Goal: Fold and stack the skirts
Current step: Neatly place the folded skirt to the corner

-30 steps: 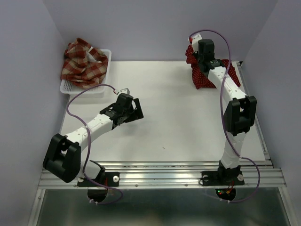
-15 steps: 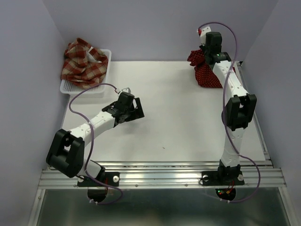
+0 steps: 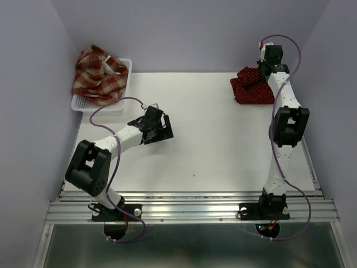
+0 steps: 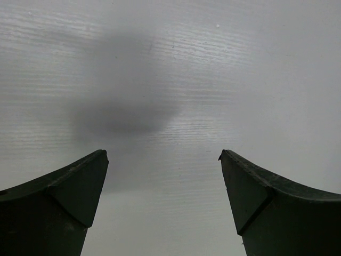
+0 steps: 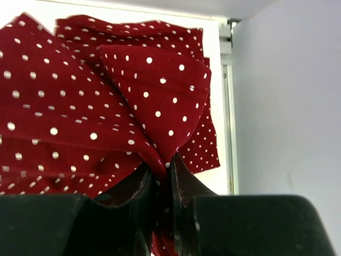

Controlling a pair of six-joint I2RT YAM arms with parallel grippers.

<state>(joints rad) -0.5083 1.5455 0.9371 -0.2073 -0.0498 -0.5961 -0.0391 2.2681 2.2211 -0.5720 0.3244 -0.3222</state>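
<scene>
A dark red polka-dot skirt [image 3: 254, 89] lies bunched at the table's back right corner. My right gripper [image 3: 262, 71] is shut on a raised fold of it. In the right wrist view the jaws [image 5: 162, 162] pinch that fold, and the dotted cloth [image 5: 80, 96] spreads away to the left. Whether a second dotted skirt lies beneath, I cannot tell. The plaid skirt [image 3: 99, 72] sits crumpled in the white basket [image 3: 83, 105] at the back left. My left gripper [image 3: 163, 131] hovers open over bare table, nothing between its fingers [image 4: 69, 197].
The right wall [image 5: 287, 106] and the table's metal edge rail [image 5: 228, 80] run close beside the right gripper. The white tabletop [image 3: 212, 139] stretches between the two arms. The back wall stands just behind the basket and the dotted skirt.
My right gripper has swung right into the back corner with the dotted skirt, and the cloth now sits lower and narrower. My left arm has bent inward, its gripper shifting slightly right.
</scene>
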